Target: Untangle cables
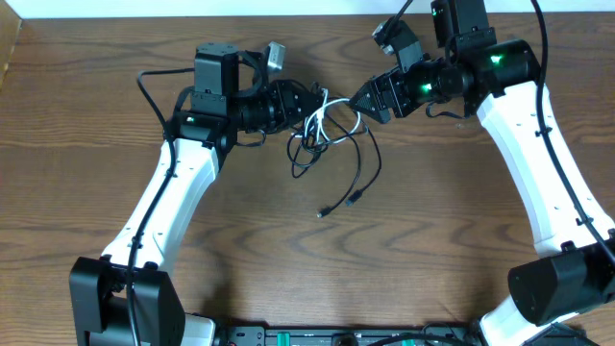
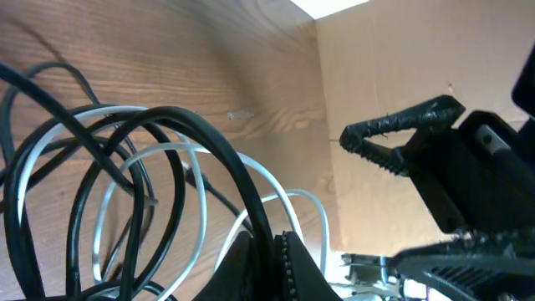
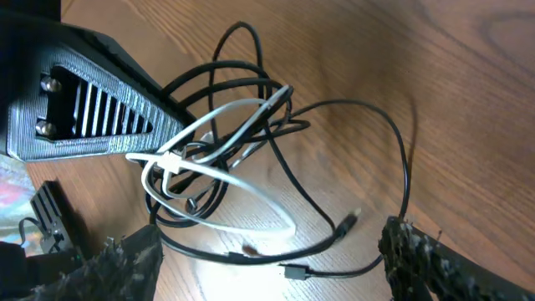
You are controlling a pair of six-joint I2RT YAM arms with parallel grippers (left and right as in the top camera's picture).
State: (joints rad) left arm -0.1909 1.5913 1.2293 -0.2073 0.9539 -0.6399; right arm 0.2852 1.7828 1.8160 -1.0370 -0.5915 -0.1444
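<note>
Looking at black and white cables [image 1: 332, 130] knotted up near the middle of the tabletop's [image 1: 86, 144] far edge, with two loose ends and their plug tips [image 1: 325, 211] trailing toward the centre. Can see the left hand [image 1: 306, 104] clenched on the knot's left side, pointing right, with the left arm [image 1: 168, 192] stretched up from the near-left corner. Got the right hand [image 1: 363, 99] spread wide and released, aimed left at the knot from just beside it, with the right arm [image 1: 538, 154] coming up from the near-right corner and bent at the wrist.
</note>
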